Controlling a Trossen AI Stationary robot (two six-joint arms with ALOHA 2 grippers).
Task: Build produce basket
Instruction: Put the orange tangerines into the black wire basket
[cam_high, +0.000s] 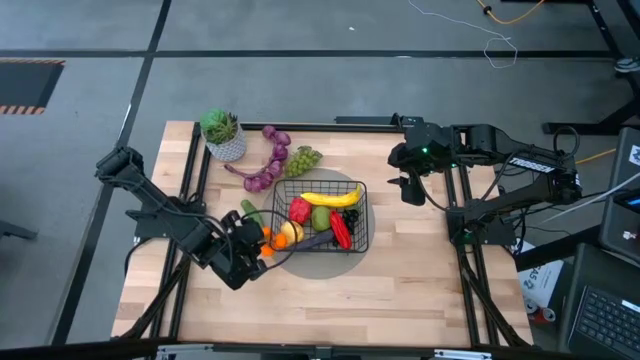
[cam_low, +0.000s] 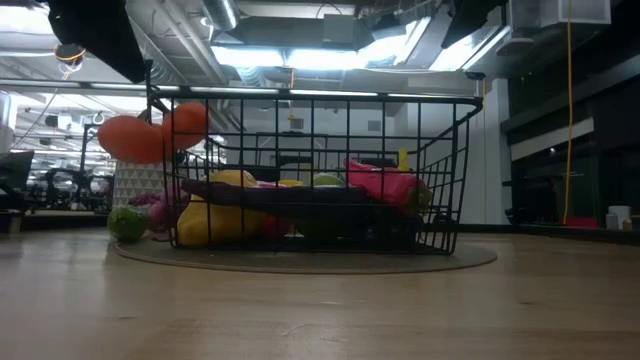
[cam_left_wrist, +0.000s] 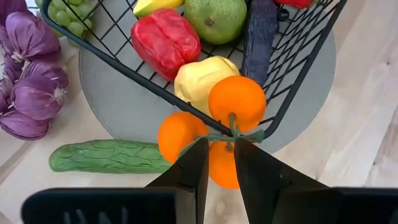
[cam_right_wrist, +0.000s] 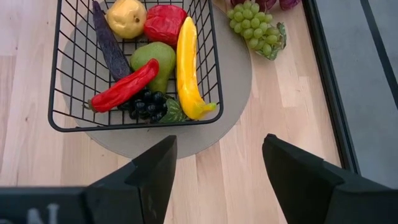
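The black wire basket (cam_high: 320, 215) stands on a round grey mat (cam_high: 318, 262) and holds a banana, a pear, red peppers, an aubergine, black grapes and a yellow fruit. My left gripper (cam_left_wrist: 219, 163) is shut on a cluster of three oranges (cam_left_wrist: 211, 127) at the basket's left near corner, held above the rim. A cucumber (cam_left_wrist: 109, 155) lies on the table beside the mat. Purple bulbs (cam_high: 268, 165) and green grapes (cam_high: 303, 158) lie beyond the basket. My right gripper (cam_right_wrist: 217, 168) is open, raised over the table's right side. My left gripper pinches the green stem (cam_left_wrist: 225, 134) where the three oranges join, between its two fingertips. The fingers come slanting down from the table's near left. The cluster is lifted, one orange (cam_left_wrist: 237, 102) over the basket's rim (cam_left_wrist: 186, 109), two outside it.
A white pot with a green plant (cam_high: 222, 133) stands at the table's far left. Black frame rails run along the table's left and right sides. Bare wood lies in front of the basket.
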